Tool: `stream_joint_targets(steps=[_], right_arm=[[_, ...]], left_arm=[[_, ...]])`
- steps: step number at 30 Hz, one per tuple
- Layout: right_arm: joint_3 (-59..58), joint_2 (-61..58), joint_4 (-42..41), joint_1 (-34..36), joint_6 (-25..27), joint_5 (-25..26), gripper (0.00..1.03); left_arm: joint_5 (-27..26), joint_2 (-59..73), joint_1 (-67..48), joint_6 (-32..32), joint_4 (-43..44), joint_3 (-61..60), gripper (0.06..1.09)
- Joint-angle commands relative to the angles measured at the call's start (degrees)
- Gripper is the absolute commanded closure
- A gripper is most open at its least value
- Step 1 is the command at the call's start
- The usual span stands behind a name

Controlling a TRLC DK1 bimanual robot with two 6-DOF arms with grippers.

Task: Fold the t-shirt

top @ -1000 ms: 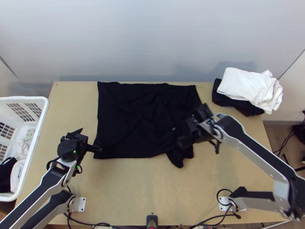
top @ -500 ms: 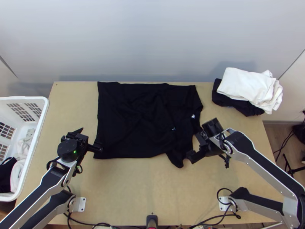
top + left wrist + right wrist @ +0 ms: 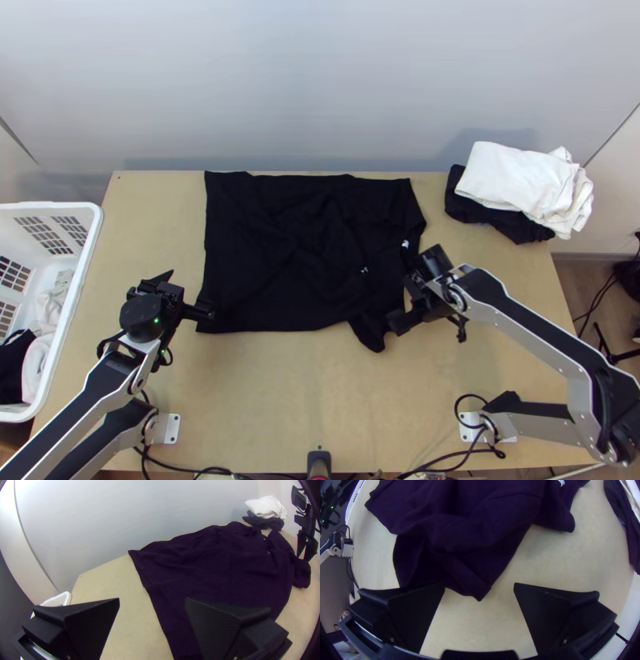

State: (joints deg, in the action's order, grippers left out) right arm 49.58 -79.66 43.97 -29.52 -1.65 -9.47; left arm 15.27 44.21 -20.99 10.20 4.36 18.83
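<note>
One black t-shirt (image 3: 280,248) lies spread and wrinkled on the one desk (image 3: 280,392), mid-frame, a single flap jutting toward the lower centre. Two pincers stand with both fingers spread: the left pincer (image 3: 194,290) by its lower left corner, the right pincer (image 3: 402,302) beside that flap. Upper right, one pile: white cloth (image 3: 512,180) over black cloth (image 3: 498,218). Far left, one white basket (image 3: 91,240).
</note>
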Motion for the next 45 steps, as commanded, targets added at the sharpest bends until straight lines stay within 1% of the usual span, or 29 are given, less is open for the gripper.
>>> stream_joint_targets(steps=[1, 4, 5, 7, 17, 18, 20, 21, 35, 36, 38, 39, 40, 45], right_arm=[[2.6, -4.0, -1.2, -2.7, -0.8, 1.0, 0.07], [3.5, -4.6, -1.2, -3.8, -1.2, 1.1, 0.08], [3.6, -4.7, -1.2, -4.1, -1.2, 1.2, 0.11], [3.3, -5.4, -1.2, -4.2, -1.2, 1.2, 0.13], [1.5, -5.7, -1.1, -5.5, -1.3, 1.7, 0.13], [1.6, -5.7, -1.1, -5.6, -1.3, 1.7, 0.17], [1.8, -5.7, -1.2, -6.1, -1.1, 1.7, 0.3], [2.0, -5.7, -1.2, -6.3, -1.1, 1.7, 0.34], [1.8, -6.2, -0.6, -6.3, -0.4, 1.7, 0.36], [1.8, -6.2, -0.5, -6.3, 0.1, 1.7, 0.47], [2.2, -6.1, -0.6, -5.8, 0.6, 1.7, 0.84], [2.4, -6.2, -0.6, -5.7, 0.9, 1.7, 0.98], [2.6, -6.2, -0.6, -5.5, 0.9, 1.7, 1.0], [2.1, -4.9, -0.5, -4.8, 0.8, 1.7, 1.0]], left_arm=[[0.2, -0.8, 0.1, -0.1, -0.3, -0.5, 0.13], [0.2, -0.8, 0.1, -0.1, -0.3, -0.6, 0.13], [0.2, -0.8, 0.1, -0.1, -0.3, -0.7, 0.13], [0.2, -0.8, 0.1, -0.1, -0.3, -0.7, 0.13], [0.3, -0.8, 0.3, 0.2, -0.2, -0.7, 0.13], [0.3, -0.8, 0.4, 0.2, -0.2, -0.7, 0.13], [0.3, -0.8, 0.4, 0.2, -0.2, -0.7, 0.13], [0.3, -0.9, 0.4, 0.2, -0.2, -0.7, 0.13], [0.3, -2.1, 0.7, 0.4, -0.3, -1.6, 0.13], [0.3, -2.1, 0.7, 0.4, -0.4, -1.6, 0.13], [0.3, -2.4, 0.7, 0.4, -0.5, -1.6, 0.13], [0.3, -2.4, 0.7, 0.4, -0.5, -1.6, 0.13], [0.3, -2.4, 0.7, 0.3, -0.6, -1.7, 0.13], [0.6, -3.1, 0.7, 0.4, -0.8, -1.8, 0.13]])
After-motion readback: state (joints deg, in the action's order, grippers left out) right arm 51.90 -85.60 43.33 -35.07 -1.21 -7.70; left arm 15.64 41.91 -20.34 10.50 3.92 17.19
